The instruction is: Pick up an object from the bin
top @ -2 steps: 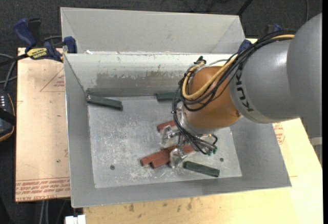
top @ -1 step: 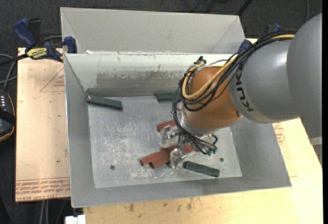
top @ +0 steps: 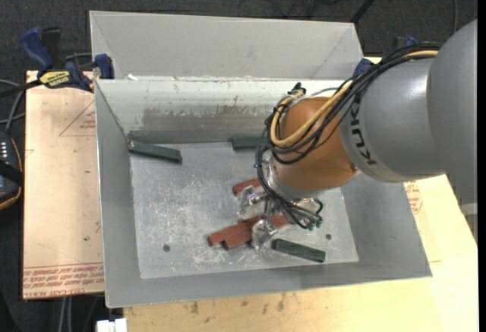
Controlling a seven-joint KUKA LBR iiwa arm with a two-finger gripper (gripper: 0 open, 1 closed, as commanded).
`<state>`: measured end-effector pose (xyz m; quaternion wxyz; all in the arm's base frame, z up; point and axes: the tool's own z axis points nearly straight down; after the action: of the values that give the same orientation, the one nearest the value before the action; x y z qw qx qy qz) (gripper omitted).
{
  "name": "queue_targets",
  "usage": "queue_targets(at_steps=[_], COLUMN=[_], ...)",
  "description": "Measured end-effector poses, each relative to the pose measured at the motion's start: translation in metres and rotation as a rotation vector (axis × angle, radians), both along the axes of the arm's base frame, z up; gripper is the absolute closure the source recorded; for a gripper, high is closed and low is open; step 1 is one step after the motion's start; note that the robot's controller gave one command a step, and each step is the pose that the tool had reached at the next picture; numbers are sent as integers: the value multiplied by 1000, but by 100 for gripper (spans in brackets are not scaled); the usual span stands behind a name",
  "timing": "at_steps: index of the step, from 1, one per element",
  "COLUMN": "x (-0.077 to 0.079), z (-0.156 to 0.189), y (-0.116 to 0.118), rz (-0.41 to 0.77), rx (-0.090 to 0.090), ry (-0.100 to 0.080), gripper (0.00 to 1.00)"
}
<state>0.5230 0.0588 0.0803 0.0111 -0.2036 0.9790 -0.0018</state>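
My gripper (top: 257, 218) is low in the bin's front middle, under the orange wrist cover, its metal fingertips down among a few flat blocks. A reddish-brown block (top: 230, 235) lies just left of and under the fingertips. Another reddish piece (top: 244, 188) peeks out just behind the gripper. A dark green bar (top: 298, 250) rests on the floor just right of the fingertips. The cover hides how the fingers stand and whether anything is between them.
Two more dark green bars lie near the back wall: one at the back left (top: 155, 150), one at the back middle (top: 245, 143), partly under the arm. The arm and its cover hang over the bin's right half.
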Motion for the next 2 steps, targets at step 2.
queue_targets(at_steps=[2], x=[-2], z=[9], y=[1], rz=[0], rx=[0], ry=[18], gripper=[100])
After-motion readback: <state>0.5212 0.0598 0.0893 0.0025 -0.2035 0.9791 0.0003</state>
